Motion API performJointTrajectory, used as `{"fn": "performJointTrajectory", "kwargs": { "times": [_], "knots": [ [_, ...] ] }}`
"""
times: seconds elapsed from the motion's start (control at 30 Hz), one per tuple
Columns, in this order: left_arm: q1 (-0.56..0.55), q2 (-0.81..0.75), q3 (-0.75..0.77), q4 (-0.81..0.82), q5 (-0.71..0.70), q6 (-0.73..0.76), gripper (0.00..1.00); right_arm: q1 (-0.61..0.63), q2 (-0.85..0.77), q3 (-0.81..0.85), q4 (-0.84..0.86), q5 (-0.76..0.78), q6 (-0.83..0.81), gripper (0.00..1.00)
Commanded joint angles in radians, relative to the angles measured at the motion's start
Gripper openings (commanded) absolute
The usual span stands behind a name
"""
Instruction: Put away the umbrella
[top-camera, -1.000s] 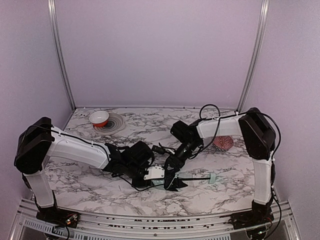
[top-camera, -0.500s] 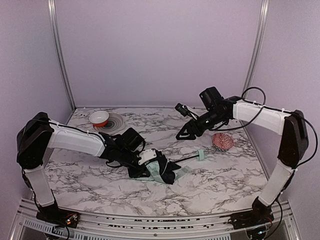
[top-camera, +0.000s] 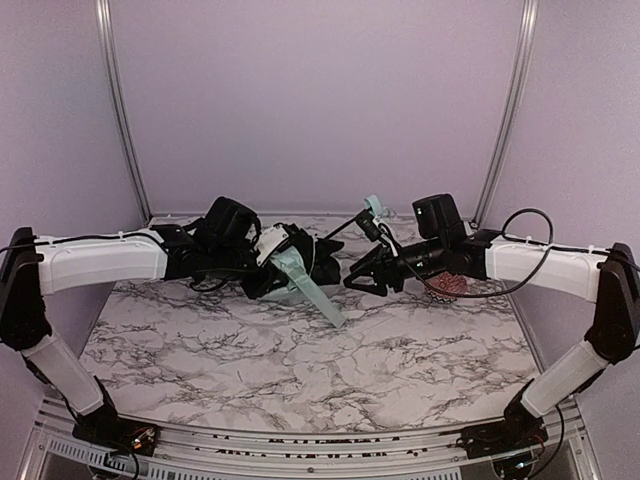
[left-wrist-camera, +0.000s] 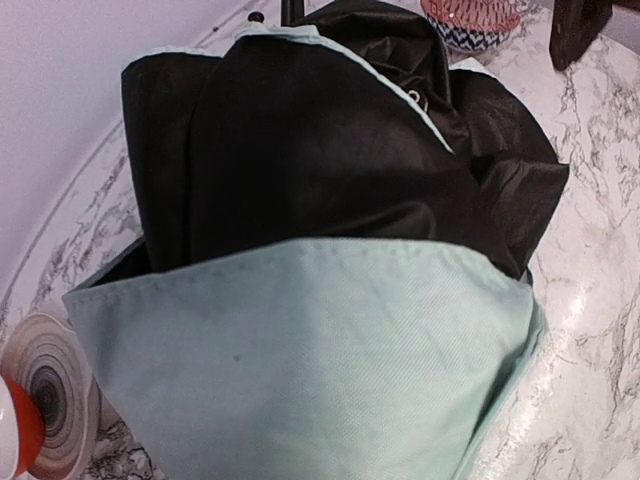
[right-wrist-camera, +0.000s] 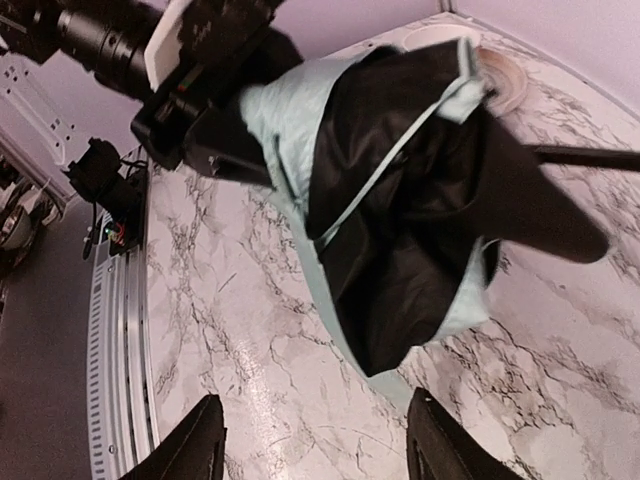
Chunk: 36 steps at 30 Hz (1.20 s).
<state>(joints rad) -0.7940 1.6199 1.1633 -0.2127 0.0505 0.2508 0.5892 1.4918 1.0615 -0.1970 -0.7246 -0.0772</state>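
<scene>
Left gripper: fingers buried in fabric, and its wrist view is mostly canopy. It clamps the one umbrella, which is bunched ahead of it with a mint flap hanging below.

Handle is up past the right gripper, whose jaws are spread and empty, just short of the canopy.

One pink lump sits half behind the right arm. One bowl is cut off at the frame edge.

Half a second back the umbrella lay on the table and the right gripper stood well off.
</scene>
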Motion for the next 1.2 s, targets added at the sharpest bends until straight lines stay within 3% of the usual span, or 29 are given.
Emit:
{"fn": "performJointTrajectory", "kwargs": {
  "times": [0.0,0.33,0.5,0.7,0.9,1.17],
  "knots": [
    [-0.001,-0.082,0.096,-0.040,-0.060,0.018,0.00,0.067,0.031,-0.004,0.190,-0.031,0.040,0.61],
    [-0.001,-0.132,0.255,-0.160,-0.052,-0.003,0.00,0.094,0.041,-0.141,0.542,-0.017,0.117,0.69],
    [0.001,-0.163,0.316,-0.205,-0.010,0.024,0.00,0.089,-0.037,-0.230,0.735,-0.077,0.119,0.70],
    [0.001,-0.203,0.385,-0.293,0.238,0.142,0.00,0.084,-0.082,-0.247,0.687,-0.117,0.068,0.74],
    [0.001,-0.200,0.438,-0.338,0.245,0.139,0.00,0.103,-0.039,-0.202,0.631,-0.049,0.052,0.76],
    [0.001,-0.199,0.487,-0.337,0.272,0.123,0.00,0.162,0.098,-0.133,0.825,-0.146,0.146,0.76]
  ]
}}
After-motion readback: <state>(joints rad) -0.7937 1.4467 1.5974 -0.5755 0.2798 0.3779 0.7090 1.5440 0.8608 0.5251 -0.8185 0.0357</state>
